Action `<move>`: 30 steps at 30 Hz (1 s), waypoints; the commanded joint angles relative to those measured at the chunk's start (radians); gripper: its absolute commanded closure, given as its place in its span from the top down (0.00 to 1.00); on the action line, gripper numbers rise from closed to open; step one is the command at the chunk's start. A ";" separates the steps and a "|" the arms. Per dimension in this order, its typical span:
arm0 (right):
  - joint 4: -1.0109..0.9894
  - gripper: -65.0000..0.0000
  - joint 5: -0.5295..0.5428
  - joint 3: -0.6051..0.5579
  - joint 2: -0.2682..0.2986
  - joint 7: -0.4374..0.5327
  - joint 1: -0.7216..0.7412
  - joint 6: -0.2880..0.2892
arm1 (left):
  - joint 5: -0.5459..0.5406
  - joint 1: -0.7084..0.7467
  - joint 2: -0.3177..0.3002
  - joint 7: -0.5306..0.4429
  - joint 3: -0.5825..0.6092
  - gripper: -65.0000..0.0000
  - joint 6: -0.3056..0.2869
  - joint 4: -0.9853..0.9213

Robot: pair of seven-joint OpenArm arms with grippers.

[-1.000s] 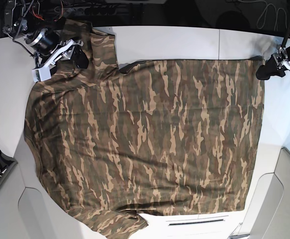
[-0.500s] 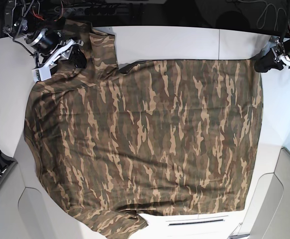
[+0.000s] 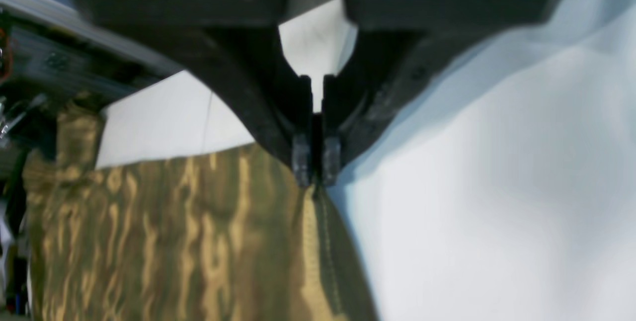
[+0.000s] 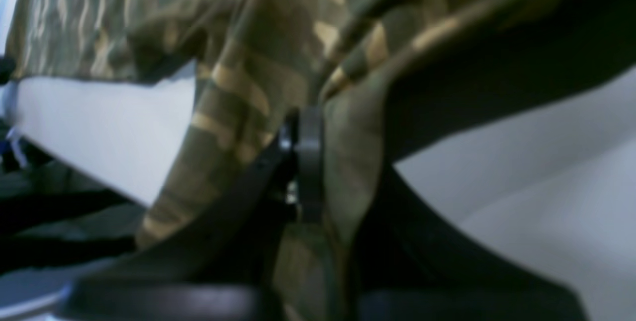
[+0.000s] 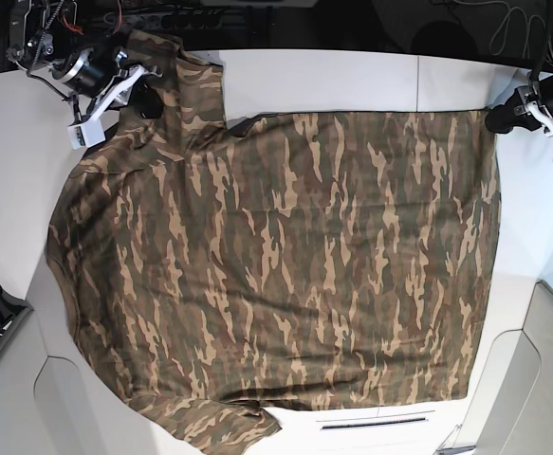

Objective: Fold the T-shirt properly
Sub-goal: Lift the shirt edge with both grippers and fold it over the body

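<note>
A smooth white tabletop (image 5: 314, 76) with rounded corners fills the base view. A narrow dark slot (image 5: 376, 424) is cut into it at 6 o'clock. Tangled red and black wires (image 5: 124, 14) run along the dark edge at 11 o'clock.

place: robotics lab | cues: white worktable (image 5: 352, 81), loose wiring (image 5: 518, 28)

T-shirt (image 5: 276, 275) lower sleeve cut off by base view's bottom edge; wrist views blurred.
</note>
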 commanded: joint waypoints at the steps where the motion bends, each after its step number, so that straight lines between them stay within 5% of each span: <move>1: 0.034 0.00 0.050 0.019 0.007 -0.013 -0.006 0.014 | -0.024 -0.003 -0.023 -0.006 -0.019 0.00 -0.006 0.046; 7: 0.168 0.00 0.211 0.135 0.007 -0.077 0.005 0.054 | -0.023 -0.010 -0.023 -0.012 -0.087 0.00 -0.006 0.188; 14: 0.200 0.00 0.231 0.235 0.008 -0.081 0.135 0.054 | -0.006 -0.098 -0.028 -0.032 -0.111 0.00 -0.006 0.206; 24: 0.001 0.00 0.153 0.233 0.010 -0.080 0.436 0.063 | 0.325 -0.293 -0.028 -0.265 0.017 0.00 -0.006 0.171; 30: -0.227 0.00 0.135 0.233 0.010 -0.081 0.619 0.072 | 0.396 -0.450 -0.028 -0.319 0.143 0.00 -0.006 0.022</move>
